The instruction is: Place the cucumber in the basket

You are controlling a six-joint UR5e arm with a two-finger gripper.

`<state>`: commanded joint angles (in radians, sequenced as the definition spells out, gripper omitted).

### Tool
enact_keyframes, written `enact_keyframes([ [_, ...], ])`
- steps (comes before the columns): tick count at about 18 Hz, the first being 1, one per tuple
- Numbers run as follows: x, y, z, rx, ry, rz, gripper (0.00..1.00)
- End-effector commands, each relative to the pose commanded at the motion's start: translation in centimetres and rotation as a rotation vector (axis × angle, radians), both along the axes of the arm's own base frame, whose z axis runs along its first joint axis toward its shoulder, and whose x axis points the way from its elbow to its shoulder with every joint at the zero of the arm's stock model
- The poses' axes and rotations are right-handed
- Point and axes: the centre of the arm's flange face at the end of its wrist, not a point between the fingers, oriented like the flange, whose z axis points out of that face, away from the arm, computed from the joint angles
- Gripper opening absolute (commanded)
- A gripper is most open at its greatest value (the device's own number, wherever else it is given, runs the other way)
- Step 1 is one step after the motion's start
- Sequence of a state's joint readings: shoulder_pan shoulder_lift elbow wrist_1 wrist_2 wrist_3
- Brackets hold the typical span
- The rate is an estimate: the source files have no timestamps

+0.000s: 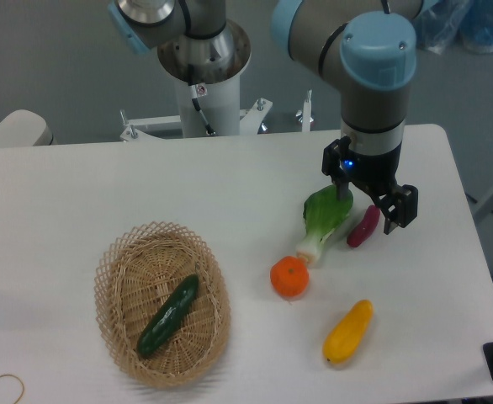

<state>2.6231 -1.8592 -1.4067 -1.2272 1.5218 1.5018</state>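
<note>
Check the basket (112, 278) at the front left of the table (78, 194). The cucumber (168, 315) lies inside it, on the woven floor, running diagonally from lower left to upper right. It rests free of any contact with the arm.

Locate the claw (370, 208) well apart from the basket, on the right side of the table. Its fingers are spread and hold nothing. One finger (400, 210) stands to the right of a small purple vegetable (363, 225); the other overlaps, in the picture, the leafy top of the bok choy (324, 220). The first finger does not touch the purple vegetable; you cannot tell whether the other touches the bok choy.

Note the remaining items. An orange round fruit (289, 277) sits just beside the white stem of the bok choy. A yellow vegetable (348, 332) lies nearer the front edge, apart from the others. A thin hook-shaped wire (12, 385) lies at the front left corner.
</note>
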Motion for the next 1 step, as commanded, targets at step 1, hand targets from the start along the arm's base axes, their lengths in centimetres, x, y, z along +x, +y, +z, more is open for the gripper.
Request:
enact_keyframes([
  [1, -0.06, -0.06, 0.00, 0.001, -0.001, 0.001, 1.00],
])
